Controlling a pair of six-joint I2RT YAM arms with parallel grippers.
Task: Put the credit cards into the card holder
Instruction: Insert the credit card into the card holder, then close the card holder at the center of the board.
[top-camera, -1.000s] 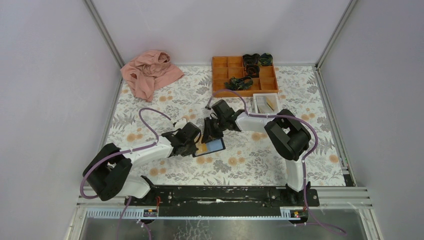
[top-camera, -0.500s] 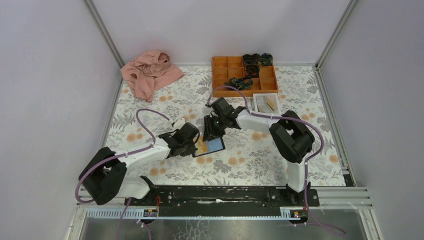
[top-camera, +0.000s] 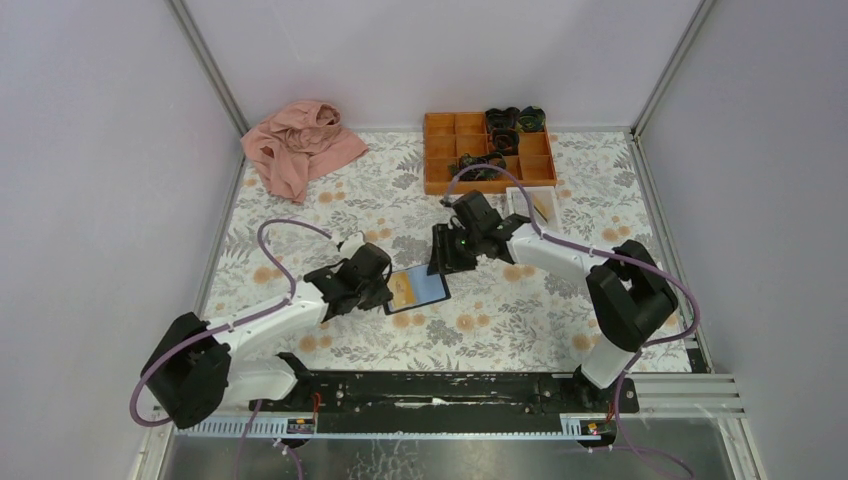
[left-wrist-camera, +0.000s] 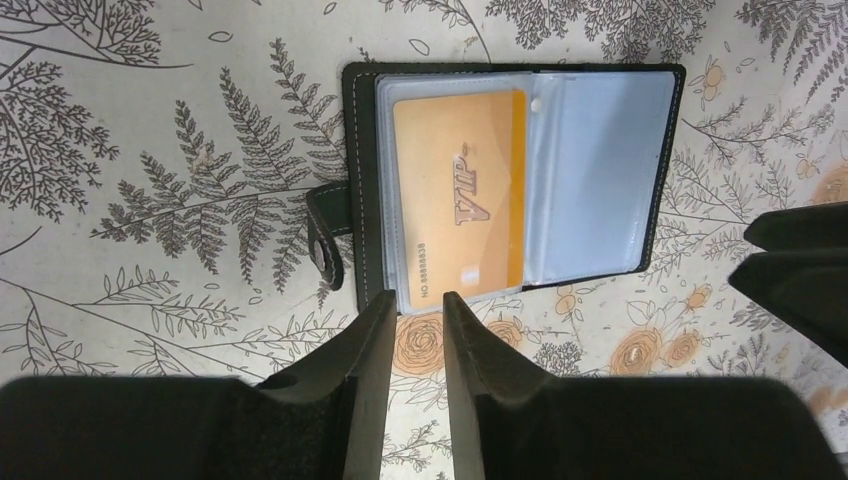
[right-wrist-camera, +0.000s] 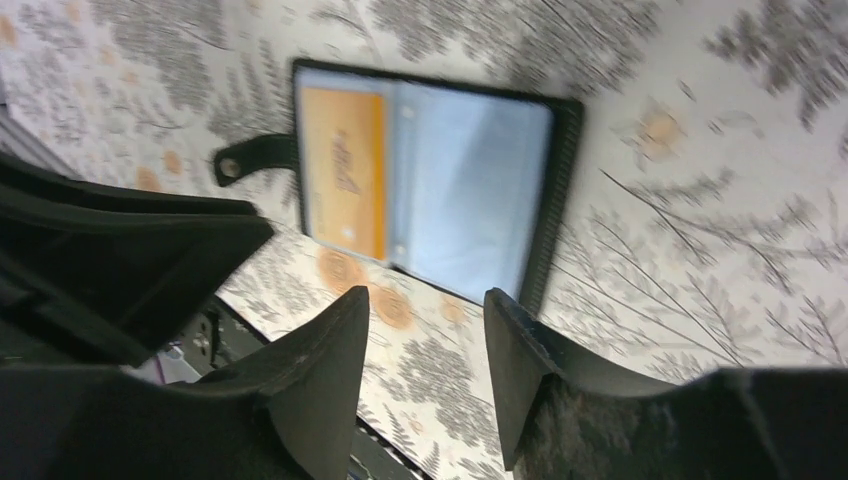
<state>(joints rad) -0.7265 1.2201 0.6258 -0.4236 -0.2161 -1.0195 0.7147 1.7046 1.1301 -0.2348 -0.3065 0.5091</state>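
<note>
since a second ago the right gripper (top-camera: 441, 256) has drawn back to the right and far, off the holder (top-camera: 432, 289). its fingers (right-wrist-camera: 335, 340) have spread wider and stand apart with nothing between them. the left gripper (top-camera: 378, 290), clenched before, has released and risen a little. its fingers (left-wrist-camera: 365, 340) are a narrow gap apart, empty, just beside the holder's edge by the card (left-wrist-camera: 458, 195). the holder lies open and flat on the flowered cloth (top-camera: 500, 300) between the two grippers, long axis left to right, strap tab (left-wrist-camera: 325, 235) pointing left. the orange card sits in its left pocket, long axis near to far.
</note>
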